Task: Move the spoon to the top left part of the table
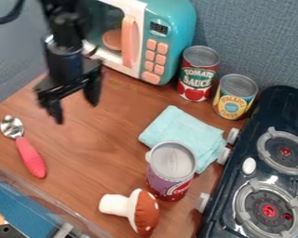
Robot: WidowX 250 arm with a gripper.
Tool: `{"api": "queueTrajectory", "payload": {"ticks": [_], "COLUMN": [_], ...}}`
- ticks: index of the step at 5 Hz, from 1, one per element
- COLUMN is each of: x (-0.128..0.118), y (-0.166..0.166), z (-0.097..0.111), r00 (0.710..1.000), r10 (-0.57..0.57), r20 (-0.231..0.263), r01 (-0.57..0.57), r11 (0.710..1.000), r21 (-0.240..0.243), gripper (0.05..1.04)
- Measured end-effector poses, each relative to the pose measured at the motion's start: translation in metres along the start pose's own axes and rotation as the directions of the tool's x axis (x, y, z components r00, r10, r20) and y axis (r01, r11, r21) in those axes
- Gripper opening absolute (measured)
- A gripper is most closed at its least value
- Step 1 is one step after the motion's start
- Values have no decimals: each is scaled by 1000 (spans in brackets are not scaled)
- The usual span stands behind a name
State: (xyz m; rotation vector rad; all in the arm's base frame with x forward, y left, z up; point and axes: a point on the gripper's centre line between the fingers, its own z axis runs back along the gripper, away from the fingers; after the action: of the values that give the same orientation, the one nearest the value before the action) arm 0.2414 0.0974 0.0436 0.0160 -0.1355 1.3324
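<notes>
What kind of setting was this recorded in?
Probably a play-kitchen setup on a wooden tabletop: there's a teal toy microwave with pink buttons, a dark toy stove with round grey burners, and small printed food cans such as the red tomato one.

Spoon [30, 157] left, microwave [143, 42] behind, stove [261, 175] right, toy mushroom [139, 211] in front

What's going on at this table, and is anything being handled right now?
A robot's black gripper hangs over the wooden table, fingers apart, holding nothing. The spoon it is meant to move lies at the picture's left, its metal bowl toward the upper left. A folded cloth and a toy mushroom also lie on the table, and a toy microwave stands at the back.
</notes>
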Motion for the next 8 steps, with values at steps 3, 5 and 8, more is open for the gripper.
{"api": "queueTrajectory", "payload": {"ticks": [3,5,8], "x": [-1,16,28], "y": [75,97,91], "z": [-21,-27,-42], "r00": [1000,999,997], "r10": [-12,-37,-73], "r20": [-3,39,31], "r01": [12,35,73], "r11": [999,998,997], "r21": [41,57,19], "gripper": [1001,1001,1001]}}
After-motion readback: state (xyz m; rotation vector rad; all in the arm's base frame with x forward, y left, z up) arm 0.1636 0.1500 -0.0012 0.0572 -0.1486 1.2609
